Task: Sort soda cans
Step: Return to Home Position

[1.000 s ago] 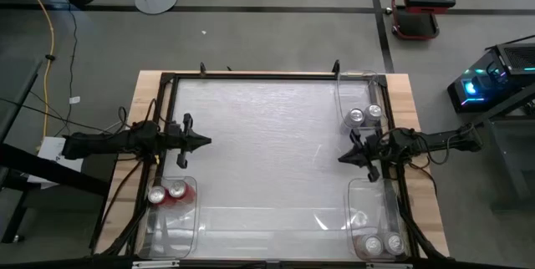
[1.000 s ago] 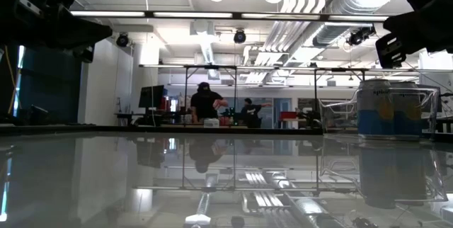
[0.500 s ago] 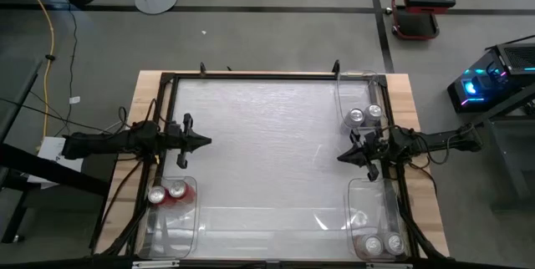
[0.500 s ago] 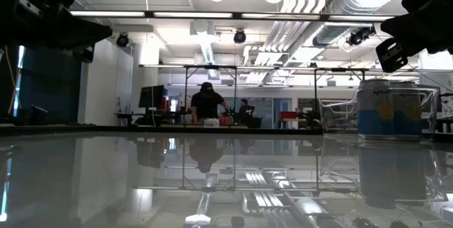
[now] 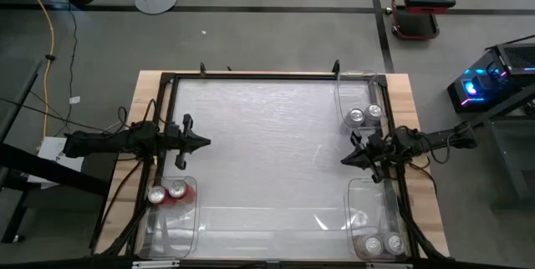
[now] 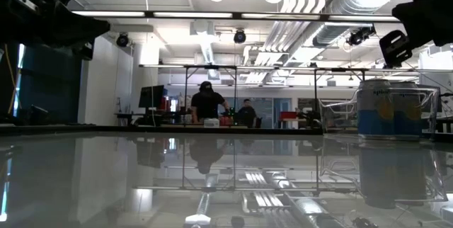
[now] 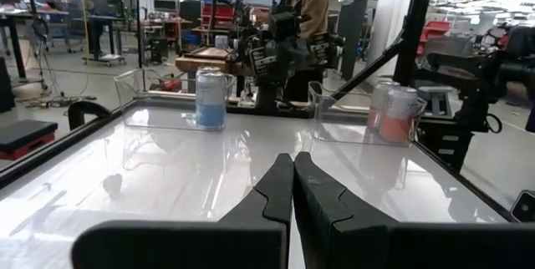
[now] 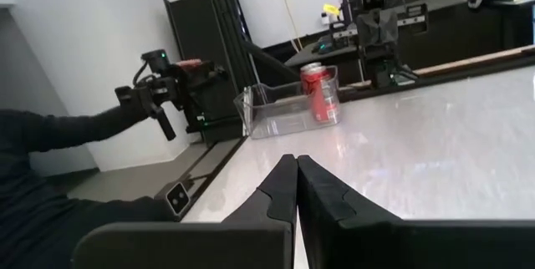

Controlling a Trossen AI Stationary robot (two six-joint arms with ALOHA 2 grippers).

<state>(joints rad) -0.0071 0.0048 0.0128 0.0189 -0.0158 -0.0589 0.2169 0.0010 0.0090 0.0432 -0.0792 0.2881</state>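
Backing slightly toward the table's right edge, the right claw is pressed together; the left claw waits, likewise closed. Red metal soda cans stand in the left clear plastic bin, silver soda cans in the right bins. The retreat should stay above the bin walls.
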